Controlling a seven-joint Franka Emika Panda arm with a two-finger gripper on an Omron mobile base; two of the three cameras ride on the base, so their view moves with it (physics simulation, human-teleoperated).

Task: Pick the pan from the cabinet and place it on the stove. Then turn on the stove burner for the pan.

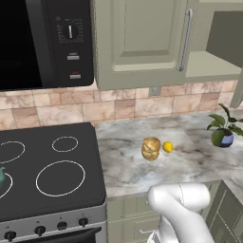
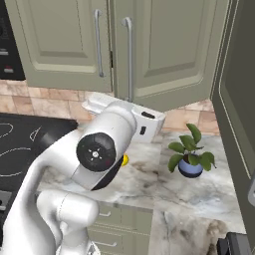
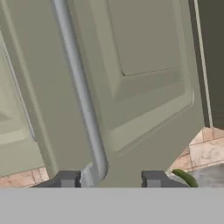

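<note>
The sage-green upper cabinet [image 2: 169,50] has its left door closed and its right door partly open, and each carries a long silver bar handle [image 2: 129,55]. My gripper [image 3: 110,180] is open just below the right door, and my white hand [image 2: 147,122] is raised to that door's lower edge. In the hand view the lower end of the handle [image 3: 83,109] comes down between my fingertips [image 3: 68,179], close to the left one. The pan is hidden. The black stove [image 1: 52,199] lies at the left, with its large single-ring burner [image 1: 60,178] bare.
A black microwave [image 1: 42,42] hangs over the stove, and a teal kettle [image 1: 1,176] sits at its left edge. A brown lump [image 1: 151,148], a lemon [image 1: 167,146] and a potted plant [image 2: 189,154] sit on the marble counter. Another green door [image 2: 239,99] stands open at the far right.
</note>
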